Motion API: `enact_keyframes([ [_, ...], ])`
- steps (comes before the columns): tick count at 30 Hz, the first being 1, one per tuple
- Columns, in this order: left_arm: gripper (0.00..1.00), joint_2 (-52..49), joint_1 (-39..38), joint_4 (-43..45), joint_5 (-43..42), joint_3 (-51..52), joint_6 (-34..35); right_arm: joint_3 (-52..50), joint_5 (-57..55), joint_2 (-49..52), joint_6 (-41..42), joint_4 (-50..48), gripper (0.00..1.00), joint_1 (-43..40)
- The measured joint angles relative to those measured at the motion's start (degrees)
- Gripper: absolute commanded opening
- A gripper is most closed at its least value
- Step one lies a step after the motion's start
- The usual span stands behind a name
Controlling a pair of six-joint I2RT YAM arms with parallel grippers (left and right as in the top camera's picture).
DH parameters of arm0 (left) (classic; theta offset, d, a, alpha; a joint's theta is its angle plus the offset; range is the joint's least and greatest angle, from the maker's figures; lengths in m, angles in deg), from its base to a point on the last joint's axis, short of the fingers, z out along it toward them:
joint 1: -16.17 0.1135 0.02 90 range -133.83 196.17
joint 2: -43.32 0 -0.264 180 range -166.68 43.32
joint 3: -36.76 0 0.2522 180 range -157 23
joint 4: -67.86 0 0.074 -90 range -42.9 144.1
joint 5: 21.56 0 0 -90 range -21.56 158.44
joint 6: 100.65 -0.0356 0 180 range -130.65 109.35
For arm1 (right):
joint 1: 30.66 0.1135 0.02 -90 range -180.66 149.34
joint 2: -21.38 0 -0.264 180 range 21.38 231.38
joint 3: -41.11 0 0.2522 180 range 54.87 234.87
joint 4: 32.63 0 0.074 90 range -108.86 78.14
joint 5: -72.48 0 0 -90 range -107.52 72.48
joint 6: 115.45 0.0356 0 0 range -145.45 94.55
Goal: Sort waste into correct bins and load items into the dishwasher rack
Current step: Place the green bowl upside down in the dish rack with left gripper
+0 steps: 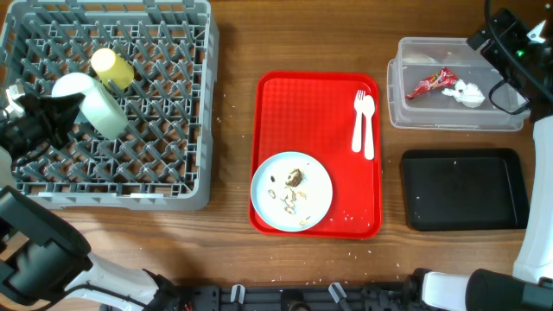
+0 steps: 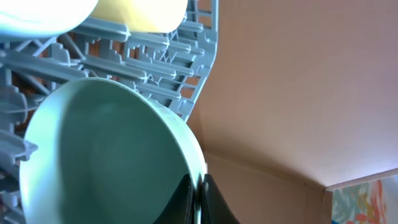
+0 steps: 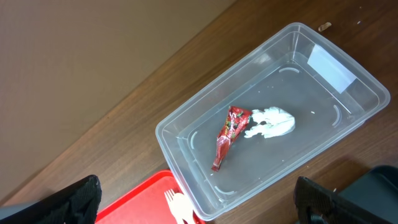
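Observation:
My left gripper (image 1: 76, 111) is shut on the rim of the pale green bowl (image 1: 104, 111), held tilted over the grey dishwasher rack (image 1: 173, 104). The jaws (image 2: 200, 194) pinch the bowl's edge (image 2: 106, 155). A yellow cup (image 1: 112, 67) and a light blue bowl (image 1: 72, 85) lie in the rack beside it. My right gripper (image 1: 505, 43) is open and empty above the clear tub (image 1: 406, 112), which holds the red wrapper (image 3: 230, 134) and the white tissue (image 3: 270, 122). The white plate (image 1: 320, 186) with food scraps (image 1: 294, 180) sits on the red tray.
The red tray (image 1: 276, 95) lies mid-table with the white fork and spoon (image 1: 363, 121) at its upper right. The black tray (image 1: 510, 190) sits below the clear tub at the right. Small crumbs lie on the table near the clear tub.

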Motion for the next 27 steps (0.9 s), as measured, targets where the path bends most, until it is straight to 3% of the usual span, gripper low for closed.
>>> enact_keyframes([
  [4, 0.04, -0.07, 0.46, -0.44, 1.31, 0.00, -2.27, 0.00, 0.00, 0.00, 0.00, 0.00, 1.00, 0.00],
  [6, 0.17, -0.04, 1.33, -0.98, 3.04, 0.00, -3.80, 0.00, 0.00, 0.00, 0.00, 0.00, 1.00, 0.00],
  [8, 0.42, 0.94, 2.99, -3.48, 9.33, -0.13, -4.70, 0.00, 0.00, 0.00, 0.00, 0.02, 1.00, 0.00],
  [10, 0.75, 1.64, 5.57, -6.82, 19.32, -0.04, -5.16, 0.00, 0.00, 0.00, 0.00, 0.02, 1.00, 0.00],
  [11, 1.00, 1.95, 6.51, -7.37, 22.86, 0.02, -5.49, 0.00, 0.00, 0.00, 0.00, 0.00, 1.00, 0.00],
  [13, 0.97, 4.76, 7.15, -9.40, 29.92, 0.07, -5.46, 0.00, 0.00, 0.00, 0.00, 0.00, 1.00, 0.00],
  [14, 0.69, 7.85, 7.13, -10.47, 33.11, 0.04, -5.31, 0.00, 0.00, 0.00, 0.00, 0.02, 1.00, 0.00],
  [15, 0.33, 10.21, 7.13, -10.95, 34.69, -0.02, -5.14, 0.00, 0.00, 0.00, 0.00, 0.00, 1.00, -0.02],
  [16, 0.15, 11.85, 6.86, -11.28, 35.65, -0.04, -4.94, -0.02, 0.00, 0.00, 0.00, 0.00, 1.00, 0.00],
  [18, 0.08, 16.90, 3.41, -11.26, 37.27, -0.17, -5.07, -0.02, 0.00, 0.00, 0.00, 0.02, 1.00, 0.00],
  [20, 0.04, 19.23, -5.62, -9.60, 40.92, -0.61, -5.95, 0.00, 0.00, 0.00, 0.00, 0.07, 1.00, 0.00],
  [24, 0.04, 15.82, -22.36, -7.54, 61.35, -0.68, -3.23, -0.02, 0.00, 0.00, 0.00, 0.04, 1.00, 0.00],
  [25, 0.04, 13.51, -24.76, -6.88, 69.05, -0.68, -1.81, -0.02, 0.00, 0.00, 0.00, 0.04, 1.00, 0.00],
  [27, 0.04, 9.60, -25.24, -5.44, 75.19, -0.70, -0.61, -0.02, 0.00, 0.00, 0.00, -0.04, 1.00, 0.00],
])
